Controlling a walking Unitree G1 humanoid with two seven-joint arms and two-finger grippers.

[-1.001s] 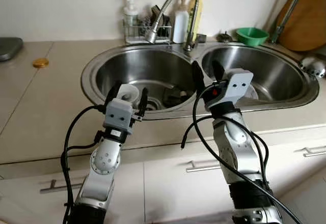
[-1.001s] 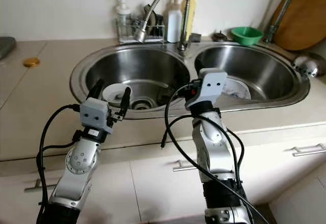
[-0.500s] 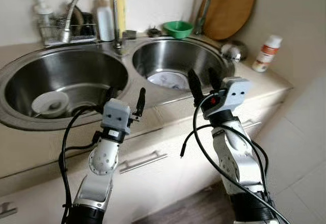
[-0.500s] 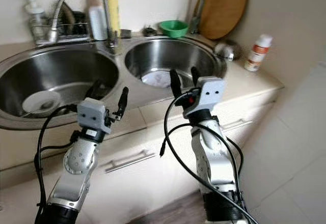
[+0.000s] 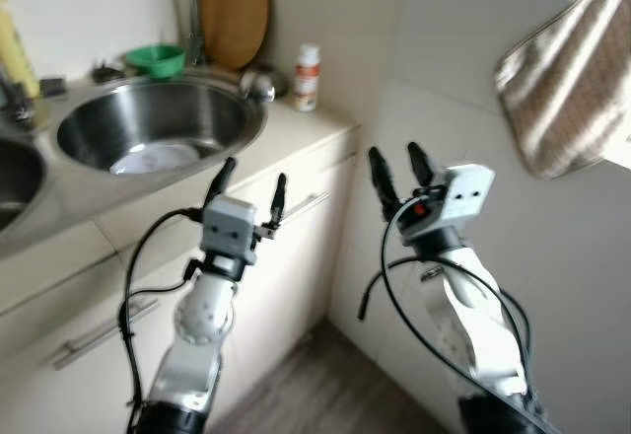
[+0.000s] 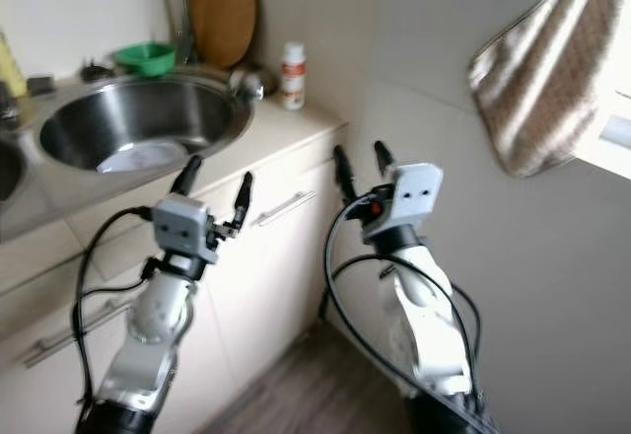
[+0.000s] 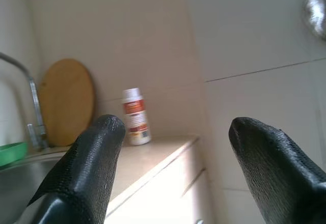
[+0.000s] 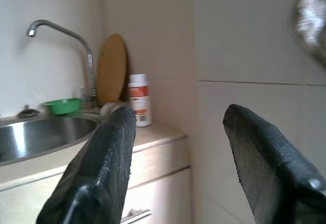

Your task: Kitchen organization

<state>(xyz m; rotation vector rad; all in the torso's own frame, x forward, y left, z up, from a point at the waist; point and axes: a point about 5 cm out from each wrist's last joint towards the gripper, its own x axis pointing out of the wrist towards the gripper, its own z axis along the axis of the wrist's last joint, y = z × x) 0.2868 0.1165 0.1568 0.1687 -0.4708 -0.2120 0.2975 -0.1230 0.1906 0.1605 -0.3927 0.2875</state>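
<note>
Step in hand, as judged: transit or search between stations, with no item engaged. Both grippers are empty and spread wide.

The landmark is the sink basin [image 5: 148, 123], set in the surface [image 5: 296, 128]. A white plate [image 5: 153, 158] lies in its bottom. Behind the basin stand a green bowl [image 5: 155, 59] and a round wooden board [image 5: 232, 10] leaning on the wall. A white bottle with a red label [image 5: 307, 77] stands beyond the basin's far rim, near the corner of the surface, and a shiny metal item [image 5: 258, 84] sits between bottle and basin. A striped towel [image 5: 567, 84] hangs on the wall, well apart from the basin.

Pose: the left gripper [image 5: 249, 185] is raised, fingers up, in front of the cabinet below the basin's near rim. The right gripper [image 5: 396, 170] is raised likewise, past the end of the surface, before the tiled wall.

Next move, as judged: keep turning to the right, past the surface toward the window and the hanging towel, grippers still raised and empty.
</note>
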